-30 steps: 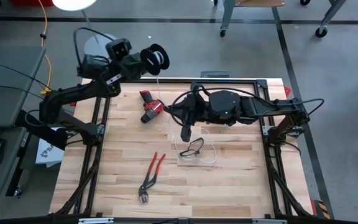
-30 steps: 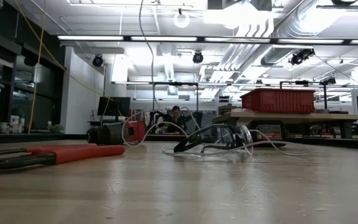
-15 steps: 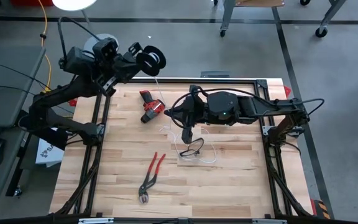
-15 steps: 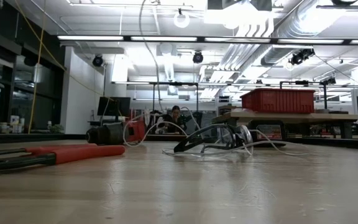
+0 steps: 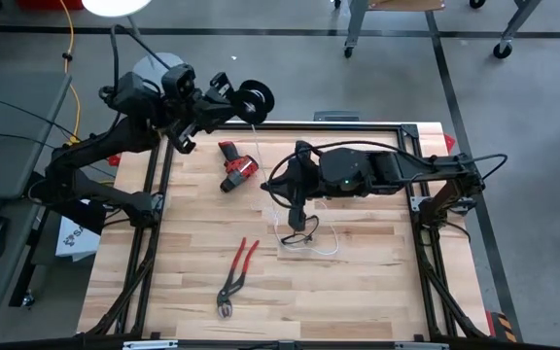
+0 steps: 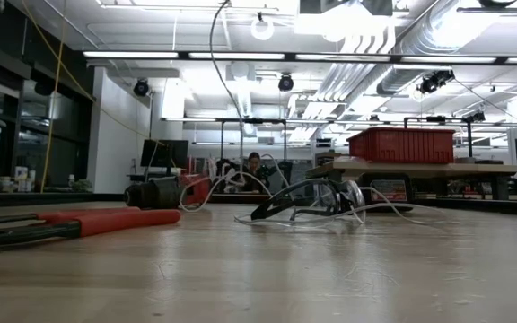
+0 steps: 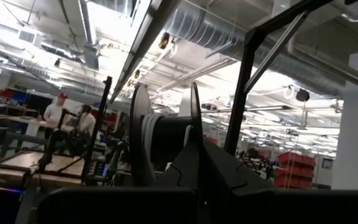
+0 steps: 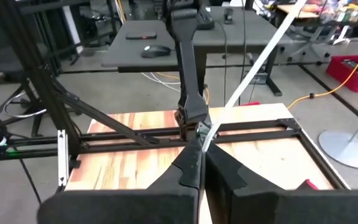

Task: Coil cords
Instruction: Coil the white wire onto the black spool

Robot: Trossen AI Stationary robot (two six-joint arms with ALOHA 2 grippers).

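The black spool (image 5: 253, 98) is up in the air over the table's far left edge, with my left gripper (image 5: 233, 101) shut on it. White cord (image 7: 151, 134) is wound on its core. From the spool the cord (image 5: 254, 146) runs down to my right gripper (image 5: 280, 185). That gripper is shut on it above the table's middle and points toward the left edge. Below it, slack loops of the cord (image 5: 321, 245) lie on the wood around a pair of safety glasses (image 5: 304, 231). In the low view the cord (image 6: 210, 54) hangs down from above, and neither gripper shows there. My left gripper pinches the rim of one spool flange (image 7: 193, 121) between its two fingers, coming from the table's left and slanting upward. The spool is lifted clear, its flanges standing on edge. My right gripper pinches the cord (image 8: 209, 138) between its fingertips, pointing toward the table's left edge and slightly down. From the fingers the cord (image 8: 263, 53) runs up and away in a straight, taut line.
Red-handled pliers (image 5: 237, 276) lie near the front. A red and black tool (image 5: 233, 167) lies at the far left of the wood. Black frame rails (image 5: 358, 124) border the table. People (image 7: 58, 112) are in the room behind.
My left gripper has rolled and tipped, and the spool has turned with it and ended a little farther toward the table's right. The hanging cord has swung slightly. My right gripper has tipped a little downward, still shut on the cord.
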